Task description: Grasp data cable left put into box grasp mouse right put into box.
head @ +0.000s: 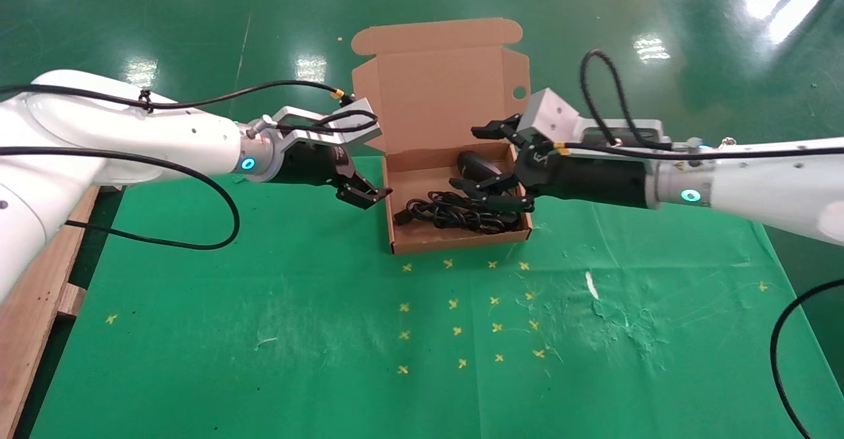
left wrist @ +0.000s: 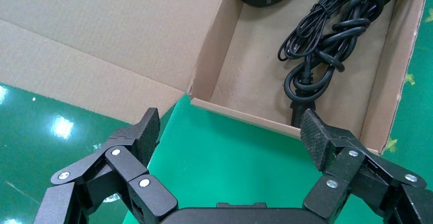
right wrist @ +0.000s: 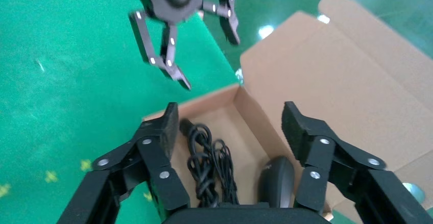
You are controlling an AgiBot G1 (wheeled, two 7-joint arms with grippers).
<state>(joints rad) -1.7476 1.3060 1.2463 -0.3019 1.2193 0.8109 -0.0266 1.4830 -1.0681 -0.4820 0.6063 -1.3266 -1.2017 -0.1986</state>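
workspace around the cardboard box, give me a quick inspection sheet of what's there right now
surface: green cloth with small yellow cross marks and white scuffs
box: the box lies open, lid flap raised at the back
data cable: the data cable lies coiled inside the box, toward its front
mouse: the mouse lies inside the box, behind the cable
clutter: nothing seen
grippers: left gripper open, empty, beside the box's left wall; right gripper open, empty, over the box's right side above the mouse
cables: black robot leads loop along both arms
surroundings: glossy green floor; wooden pallet at the left edge
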